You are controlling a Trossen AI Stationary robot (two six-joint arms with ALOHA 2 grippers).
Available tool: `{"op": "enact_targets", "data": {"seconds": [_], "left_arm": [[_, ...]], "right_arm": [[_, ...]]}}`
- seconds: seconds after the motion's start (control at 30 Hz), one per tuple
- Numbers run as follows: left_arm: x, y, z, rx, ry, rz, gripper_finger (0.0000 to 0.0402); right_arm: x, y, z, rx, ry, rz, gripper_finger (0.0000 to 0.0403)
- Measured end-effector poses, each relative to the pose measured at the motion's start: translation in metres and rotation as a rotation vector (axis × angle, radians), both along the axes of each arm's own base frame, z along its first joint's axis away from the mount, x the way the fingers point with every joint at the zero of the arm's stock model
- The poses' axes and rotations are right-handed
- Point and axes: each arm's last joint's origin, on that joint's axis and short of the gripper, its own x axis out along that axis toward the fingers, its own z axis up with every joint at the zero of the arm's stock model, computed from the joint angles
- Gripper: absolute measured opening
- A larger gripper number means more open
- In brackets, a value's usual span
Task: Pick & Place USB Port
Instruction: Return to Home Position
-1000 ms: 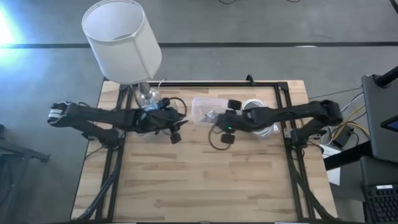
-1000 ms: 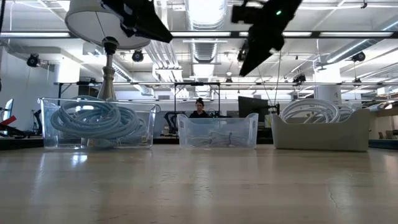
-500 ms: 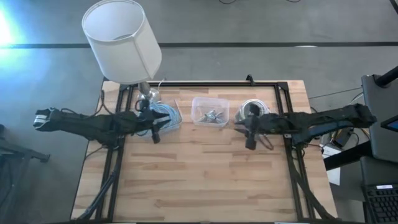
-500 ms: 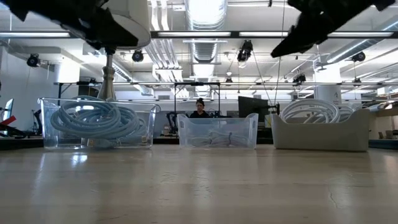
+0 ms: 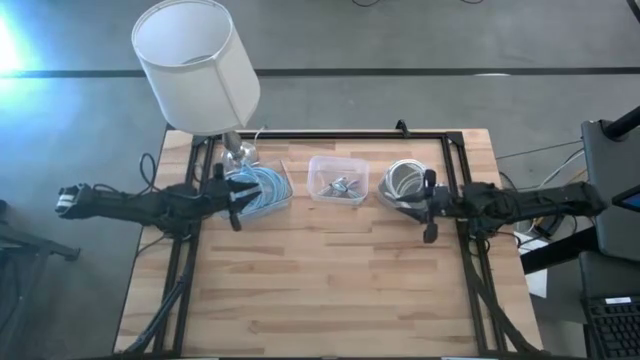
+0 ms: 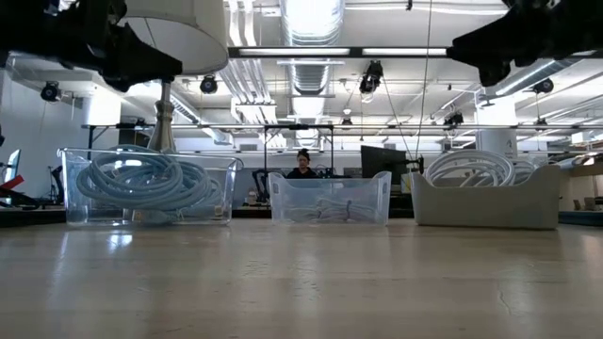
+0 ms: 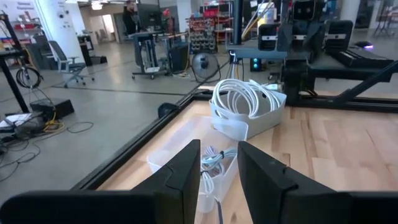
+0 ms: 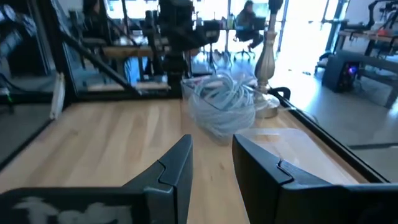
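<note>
Three bins stand in a row near the table's far edge. A clear bin [image 5: 338, 180] in the middle holds small USB parts, also seen in the left wrist view [image 7: 211, 163]. My left gripper [image 5: 235, 208] hangs above the table by the blue-cable bin [image 5: 262, 190]; it is open and empty [image 7: 219, 171]. My right gripper [image 5: 430, 212] hangs by the white-cable bin [image 5: 404, 182], open and empty too [image 8: 211, 158]. Both point toward the middle of the table. No USB part is out of its bin.
A lamp with a white shade [image 5: 195, 62] stands at the far left corner, its base [image 8: 268, 62] behind the blue-cable bin [image 8: 221, 106]. The white bin [image 7: 249, 107] holds coiled white cable. Bare wood [image 5: 330, 280] fills the table's near half. A person sits far behind the table [image 6: 302, 165].
Both arms have drawn back from the middle bin. The left gripper has moved toward the table's left edge, by the blue-cable bin. The right gripper has moved toward the right edge, by the white bin. The bins have stayed where they were.
</note>
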Motion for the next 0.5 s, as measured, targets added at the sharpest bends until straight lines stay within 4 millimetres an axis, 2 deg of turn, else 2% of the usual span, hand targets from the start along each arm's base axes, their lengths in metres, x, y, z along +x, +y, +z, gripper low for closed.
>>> {"op": "enact_targets", "data": {"seconds": [0.27, 0.5], "left_arm": [[-0.006, -0.001, -0.02, 0.041, -0.04, -0.054, 0.011], [-0.012, -0.001, -0.032, 0.068, -0.084, -0.083, 0.011]], "right_arm": [[-0.013, 0.0, -0.02, 0.012, -0.063, 0.022, 0.0107], [-0.021, 0.001, -0.023, 0.005, -0.141, 0.11, 0.0101]]}}
